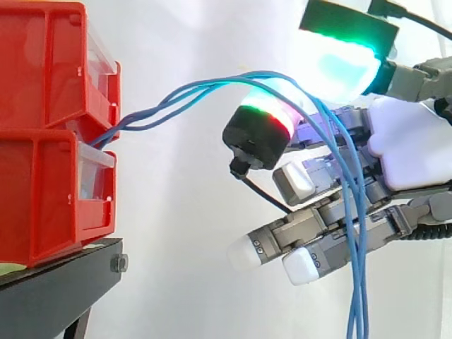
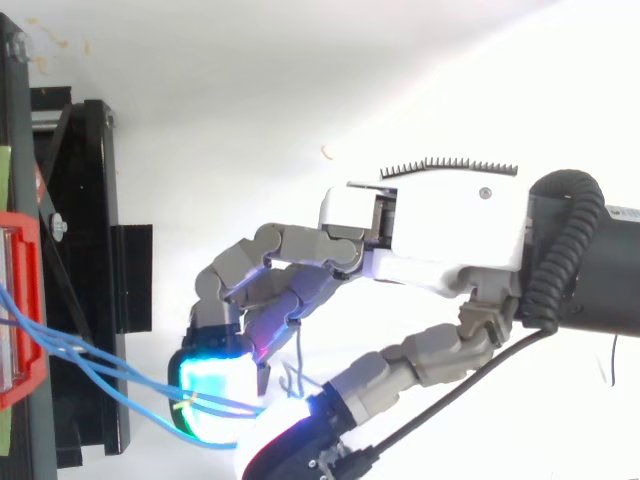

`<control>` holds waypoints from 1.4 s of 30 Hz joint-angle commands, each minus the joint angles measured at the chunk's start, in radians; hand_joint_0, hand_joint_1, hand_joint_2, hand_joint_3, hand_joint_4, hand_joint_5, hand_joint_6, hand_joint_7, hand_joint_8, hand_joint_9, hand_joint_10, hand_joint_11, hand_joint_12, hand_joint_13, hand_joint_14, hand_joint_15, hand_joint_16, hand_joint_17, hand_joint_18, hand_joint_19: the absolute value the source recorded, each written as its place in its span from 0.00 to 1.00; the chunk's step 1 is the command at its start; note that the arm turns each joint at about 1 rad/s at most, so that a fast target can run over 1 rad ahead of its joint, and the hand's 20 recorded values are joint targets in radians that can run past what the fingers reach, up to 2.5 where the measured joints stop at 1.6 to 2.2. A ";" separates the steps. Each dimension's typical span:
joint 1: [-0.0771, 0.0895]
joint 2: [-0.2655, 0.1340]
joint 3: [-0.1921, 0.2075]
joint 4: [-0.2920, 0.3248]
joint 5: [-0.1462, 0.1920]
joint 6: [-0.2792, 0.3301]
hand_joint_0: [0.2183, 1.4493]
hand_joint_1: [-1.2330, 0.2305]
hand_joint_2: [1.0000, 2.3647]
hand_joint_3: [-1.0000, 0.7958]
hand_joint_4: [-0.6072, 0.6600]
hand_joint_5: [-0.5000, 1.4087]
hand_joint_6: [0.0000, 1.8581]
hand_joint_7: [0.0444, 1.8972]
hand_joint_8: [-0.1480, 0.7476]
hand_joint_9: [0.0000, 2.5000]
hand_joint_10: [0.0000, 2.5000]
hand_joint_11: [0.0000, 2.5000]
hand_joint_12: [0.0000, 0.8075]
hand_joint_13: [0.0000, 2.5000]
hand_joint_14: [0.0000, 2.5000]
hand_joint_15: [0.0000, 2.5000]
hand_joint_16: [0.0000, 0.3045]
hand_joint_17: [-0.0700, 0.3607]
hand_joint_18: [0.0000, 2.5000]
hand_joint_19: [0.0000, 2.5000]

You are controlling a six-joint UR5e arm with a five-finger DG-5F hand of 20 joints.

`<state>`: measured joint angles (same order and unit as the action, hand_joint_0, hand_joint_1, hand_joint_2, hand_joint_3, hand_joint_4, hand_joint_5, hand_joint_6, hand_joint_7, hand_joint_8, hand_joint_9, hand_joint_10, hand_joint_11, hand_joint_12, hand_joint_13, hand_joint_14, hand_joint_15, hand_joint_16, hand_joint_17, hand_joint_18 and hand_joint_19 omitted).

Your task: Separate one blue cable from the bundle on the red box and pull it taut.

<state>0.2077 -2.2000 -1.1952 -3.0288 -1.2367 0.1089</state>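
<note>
- Red bins (image 1: pixel 49 141) stacked at the left edge on the black stand (image 1: pixel 56 282); blue cables (image 1: pixel 183 95) exit the gap between them.
- Mid-frame: open room before the white curtain (image 1: pixel 176 233); the cables curve across it, twisted together.
- Right: hand (image 1: pixel 409 141), fingers curled, two glowing pads (image 1: pixel 339 67) pinching the cables, whose ends hang past the bottom edge.

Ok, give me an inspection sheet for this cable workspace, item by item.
surface: black stand carrying the bins.
job's things: two red bins stacked; blue cables come out between them.
clutter: a few small tan specks on the white ground.
hand: hand out beside the bins, blue cables crossing it; grip cannot be told.
cables: strands twisted together near the bins, arching slack to the hand, ends hanging below it.
surroundings: white curtain.
</note>
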 commanded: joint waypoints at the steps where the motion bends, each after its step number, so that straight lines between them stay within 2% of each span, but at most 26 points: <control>1: 0.001 0.000 0.000 -0.001 0.000 0.000 0.25 0.35 0.00 0.28 0.53 0.19 0.44 0.56 0.52 0.37 0.01 0.27 0.48 0.18 0.00 0.07 0.18 0.45 0.17 0.17; 13: -0.001 -0.001 -0.001 0.001 0.000 0.000 0.25 0.39 0.00 0.28 0.54 0.20 0.44 0.57 0.53 0.39 0.01 0.26 0.49 0.20 0.00 0.09 0.18 0.46 0.18 0.18; 18: -0.001 -0.001 0.000 0.001 0.000 0.000 0.16 0.40 0.00 0.28 0.57 0.20 0.44 0.56 0.57 0.41 0.00 0.26 0.54 0.22 0.00 0.09 0.22 0.51 0.21 0.19; 23: 0.001 -0.001 -0.001 0.001 0.000 0.000 0.13 0.42 0.00 0.28 0.57 0.20 0.43 0.55 0.58 0.41 0.01 0.26 0.57 0.22 0.00 0.09 0.23 0.53 0.21 0.19; 27: -0.001 0.000 0.000 0.001 0.000 0.000 0.17 0.45 0.00 0.28 0.55 0.20 0.43 0.57 0.57 0.42 0.01 0.26 0.54 0.22 0.00 0.09 0.22 0.51 0.20 0.19; 31: 0.001 0.000 0.000 0.001 0.000 0.000 0.29 0.49 0.00 0.29 0.48 0.21 0.42 0.61 0.52 0.44 0.01 0.27 0.47 0.22 0.00 0.10 0.17 0.44 0.19 0.22; 35: 0.001 0.000 0.000 -0.001 0.000 0.000 0.29 0.48 0.01 0.35 0.50 0.21 0.41 0.60 0.52 0.45 0.01 0.27 0.48 0.23 0.00 0.10 0.18 0.45 0.19 0.22; 42: 0.001 0.000 0.000 -0.001 0.000 0.000 0.29 0.44 0.01 0.38 0.53 0.22 0.40 0.59 0.55 0.45 0.01 0.26 0.51 0.23 0.00 0.10 0.20 0.47 0.20 0.21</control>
<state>0.2084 -2.1999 -1.1952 -3.0295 -1.2364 0.1089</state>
